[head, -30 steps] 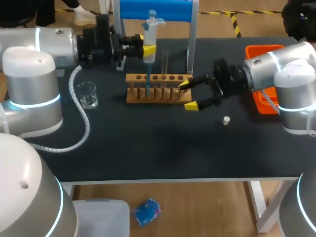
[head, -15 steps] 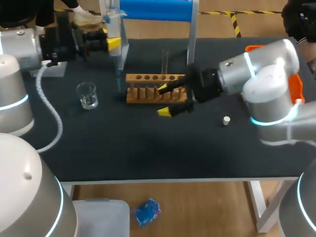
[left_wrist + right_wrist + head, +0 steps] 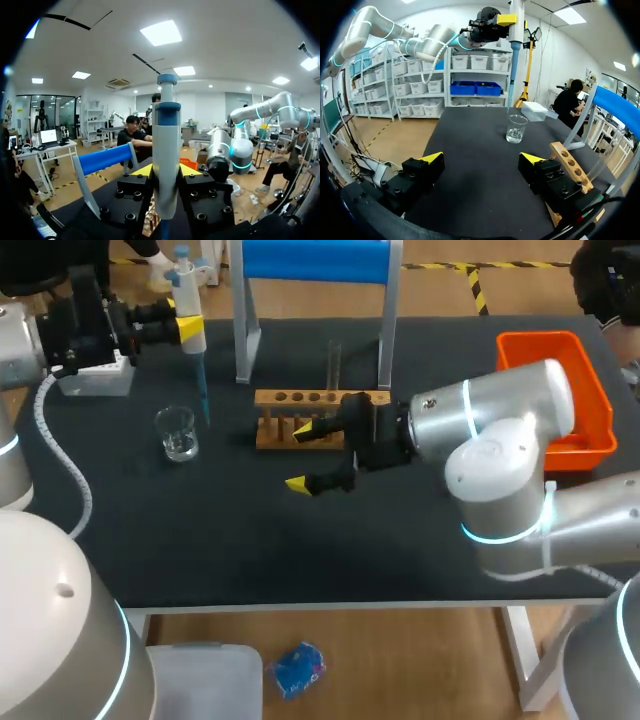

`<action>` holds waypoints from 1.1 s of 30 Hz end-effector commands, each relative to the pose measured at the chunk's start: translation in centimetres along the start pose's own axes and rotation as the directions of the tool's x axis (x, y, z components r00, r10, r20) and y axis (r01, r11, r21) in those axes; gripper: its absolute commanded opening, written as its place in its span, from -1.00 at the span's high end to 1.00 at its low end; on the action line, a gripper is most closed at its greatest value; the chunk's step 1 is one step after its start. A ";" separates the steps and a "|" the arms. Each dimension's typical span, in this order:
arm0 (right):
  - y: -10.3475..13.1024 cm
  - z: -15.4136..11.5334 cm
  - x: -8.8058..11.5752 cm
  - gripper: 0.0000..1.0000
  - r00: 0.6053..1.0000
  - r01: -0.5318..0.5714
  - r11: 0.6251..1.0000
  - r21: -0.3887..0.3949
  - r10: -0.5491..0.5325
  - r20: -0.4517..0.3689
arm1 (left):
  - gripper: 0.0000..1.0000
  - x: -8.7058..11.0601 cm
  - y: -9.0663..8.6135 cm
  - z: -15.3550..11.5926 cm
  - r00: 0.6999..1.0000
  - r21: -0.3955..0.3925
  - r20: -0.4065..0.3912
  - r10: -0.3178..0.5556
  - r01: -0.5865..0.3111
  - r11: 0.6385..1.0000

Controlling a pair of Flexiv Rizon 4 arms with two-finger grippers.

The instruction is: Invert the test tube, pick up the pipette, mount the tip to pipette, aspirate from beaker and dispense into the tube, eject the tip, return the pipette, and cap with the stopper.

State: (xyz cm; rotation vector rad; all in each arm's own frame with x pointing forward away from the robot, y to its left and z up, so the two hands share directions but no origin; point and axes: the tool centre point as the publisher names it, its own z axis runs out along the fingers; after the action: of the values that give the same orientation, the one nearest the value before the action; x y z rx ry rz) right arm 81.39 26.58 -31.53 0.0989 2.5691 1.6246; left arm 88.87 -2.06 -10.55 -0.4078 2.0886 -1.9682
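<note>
Left wrist view: the left gripper (image 3: 165, 172) is pinching the pipette (image 3: 165, 145) upright between its yellow tips. The head view is showing the pipette's blue tip (image 3: 203, 395) hanging just beside and above the beaker (image 3: 178, 432). The right gripper (image 3: 302, 457) is lying spread wide, holding nothing, just beside the wooden rack (image 3: 272, 420), with the test tube (image 3: 334, 365) standing upright beyond it. The right wrist view is showing bare table between those spread fingers and the beaker ahead.
</note>
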 end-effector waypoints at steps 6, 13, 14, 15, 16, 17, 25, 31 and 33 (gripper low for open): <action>-0.1 0.3 0.2 -1.00 1.000 0.001 1.000 -0.005 -0.001 0.023 | 1.00 0.0 0.0 -0.1 1.000 0.000 -0.002 0.000 0.000 1.000; -0.7 3.8 -1.1 -1.00 0.999 0.001 0.999 0.039 -0.003 0.041 | 1.00 -2.2 0.1 -0.7 1.000 0.009 0.007 0.007 -0.007 1.000; -0.8 4.3 -1.2 -1.00 0.999 0.003 0.999 0.043 -0.005 0.043 | 1.00 -2.5 0.2 -0.9 1.000 0.009 0.011 0.007 -0.007 1.000; -0.9 4.7 -1.3 -1.00 0.999 -0.008 0.999 0.032 0.007 0.042 | 1.00 -2.8 0.3 -1.0 1.000 0.008 0.014 0.006 -0.006 1.000; -1.0 5.1 -1.5 -1.00 0.999 -0.012 0.999 0.032 0.010 0.044 | 1.00 -3.1 0.4 -1.2 1.000 0.010 0.016 0.000 0.000 1.000; -1.1 5.6 -1.6 -1.00 0.998 -0.015 0.999 0.049 0.012 0.055 | 1.00 -3.3 0.5 -1.4 1.000 0.011 0.018 -0.002 0.002 1.000; -1.6 8.6 -2.6 -1.00 0.996 -0.047 0.997 0.067 0.041 0.085 | 1.00 -4.4 1.0 -2.3 1.000 0.017 0.028 -0.002 0.002 1.000; -2.1 10.9 -3.4 -1.00 0.994 -0.066 0.996 0.062 0.060 0.093 | 1.00 -4.7 1.1 -2.7 1.000 0.020 0.031 -0.001 0.000 1.000; -2.1 11.6 -3.0 -1.00 0.994 -0.068 0.996 0.061 0.062 0.093 | 1.00 -4.8 1.1 -2.8 1.000 0.019 0.031 -0.002 0.001 1.000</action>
State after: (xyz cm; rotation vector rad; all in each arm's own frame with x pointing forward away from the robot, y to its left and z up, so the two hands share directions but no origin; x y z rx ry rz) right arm 85.46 32.72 -36.31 0.2492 2.5889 1.5198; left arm 92.20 2.09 -11.49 -0.4397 2.0494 -1.9629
